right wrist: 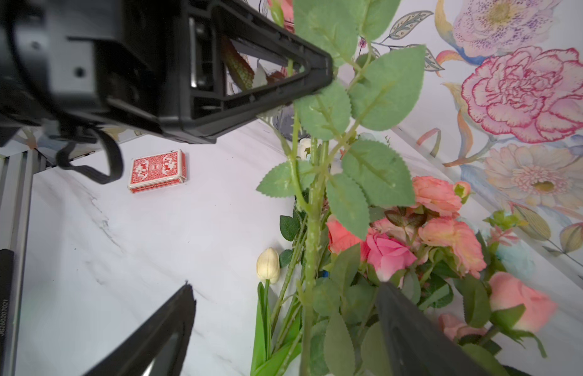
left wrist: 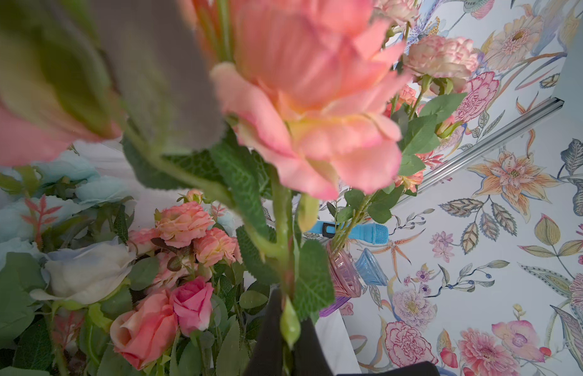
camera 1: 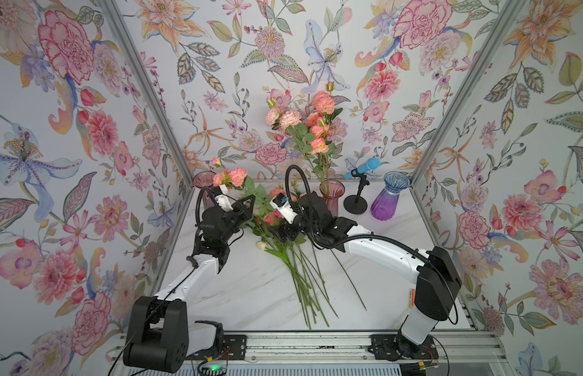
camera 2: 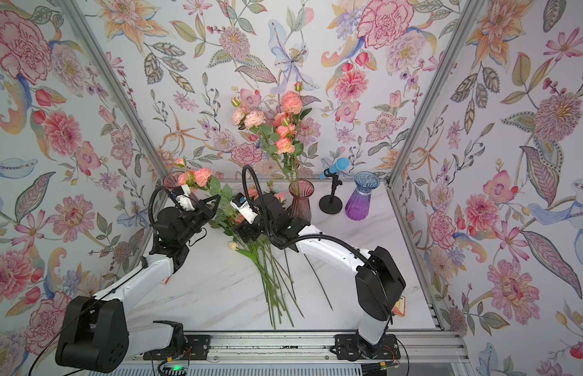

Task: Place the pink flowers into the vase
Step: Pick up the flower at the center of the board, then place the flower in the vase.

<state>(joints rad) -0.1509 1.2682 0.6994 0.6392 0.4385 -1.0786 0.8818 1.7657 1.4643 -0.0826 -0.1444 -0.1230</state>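
Held pink flower [left wrist: 309,107] sits right up against the left wrist lens, blurred, filling most of that view. Its stem [right wrist: 311,241] is clamped in the left gripper [camera 1: 252,197], fingers closed on it among the leaves just below the blooms. The blooms stick out past the fingertips toward the back wall. From that pinch the stem runs down into the gap of the right gripper [right wrist: 283,288]. Those jaws are wide apart, one finger [right wrist: 176,309] on each side, stem roughly mid-gap, no contact visible on either. So the flower hangs between the two grippers, above the table [camera 1: 251,299], left of the pink vase [camera 1: 331,198] and clear of it. That vase stands upright at the back, just beyond the right wrist, with several pink flowers [camera 1: 316,127] already standing in it. More pink flowers lie in a heap [camera 1: 272,219] on the table under the right gripper, long green stems fanned toward the front edge. Pale blue and white flowers [left wrist: 81,273] are mixed into the same heap. Cream tulip bud [right wrist: 268,265] lies beside the heap's stems. Darker pink vase [camera 1: 202,179] stands back-left behind the left arm. Blue microphone [camera 1: 362,168] on a black stand and blue-purple vase [camera 1: 389,200] stand right of the pink vase. Red card deck [right wrist: 157,171] lies flat on the table, well apart from the flowers.
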